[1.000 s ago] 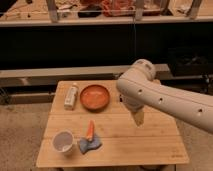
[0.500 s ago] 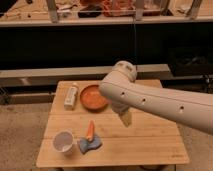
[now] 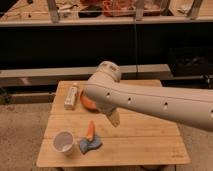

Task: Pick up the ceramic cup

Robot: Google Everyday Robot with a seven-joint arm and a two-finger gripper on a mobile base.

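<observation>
Fingers unreadable; gripper (image 3: 114, 119) hangs over the wooden table (image 3: 150, 144).
Risk: reaching for ceramic cup (image 3: 64, 142) could snag the adjacent blue cloth (image 3: 90, 145).

On table (image 3: 145, 145): ceramic cup (image 3: 64, 142) front-left; hand (image 3: 114, 119) above centre, right of cup.

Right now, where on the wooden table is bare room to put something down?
Bare: the front right of the table, right of the gripper over mid-table and the blue cloth. Crowded: the left, with ceramic cup, white bottle, orange bowl.
</observation>
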